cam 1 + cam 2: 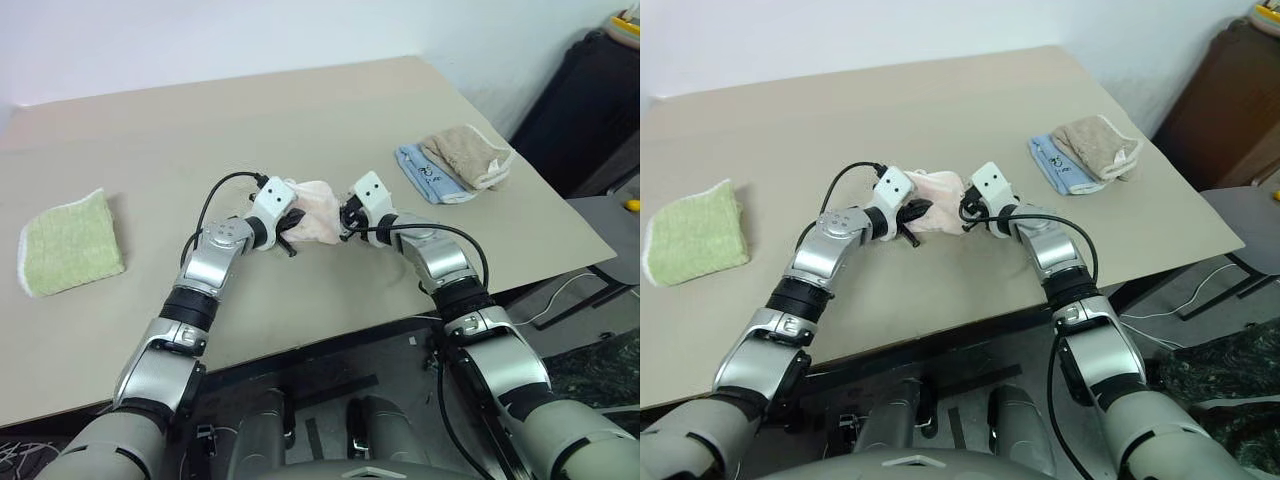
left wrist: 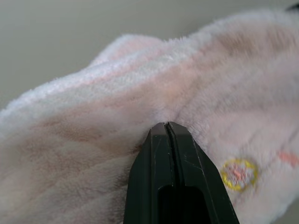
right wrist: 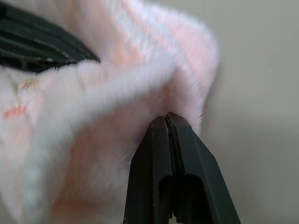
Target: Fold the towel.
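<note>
- the towel (image 1: pixel 312 222), pale pink terry, is bunched into a small mound between the two grippers, over the middle of the beige table (image 1: pixel 300 120).
- left gripper (image 2: pixel 167 127): fingers pressed fully together, tips buried in the pink pile; a pinch of the cloth is caught at the tips. from the head views it meets the towel from the robot's left side.
- right gripper (image 3: pixel 166 117): fingers likewise closed flat against each other, tips pinching a fold of the towel's other side; it comes in from the robot's right.
- both grippers point inward toward each other, with the towel bridging the gap between them.
- a small round yellow-ringed embroidered mark (image 2: pixel 238 173) shows on the towel just beside the left gripper's fingers.
- in the right wrist view, dark ribbed fingers, apparently the left gripper's (image 3: pixel 37 44), lie against the far side of the bundle.
- light green towel (image 1: pixel 70 243), folded, lies flat near the table's left edge, well apart from the grippers.
- tan towel (image 1: pixel 468 152) with white edging rests on top of a light blue cloth (image 1: pixel 425 178) at the table's right side.
</note>
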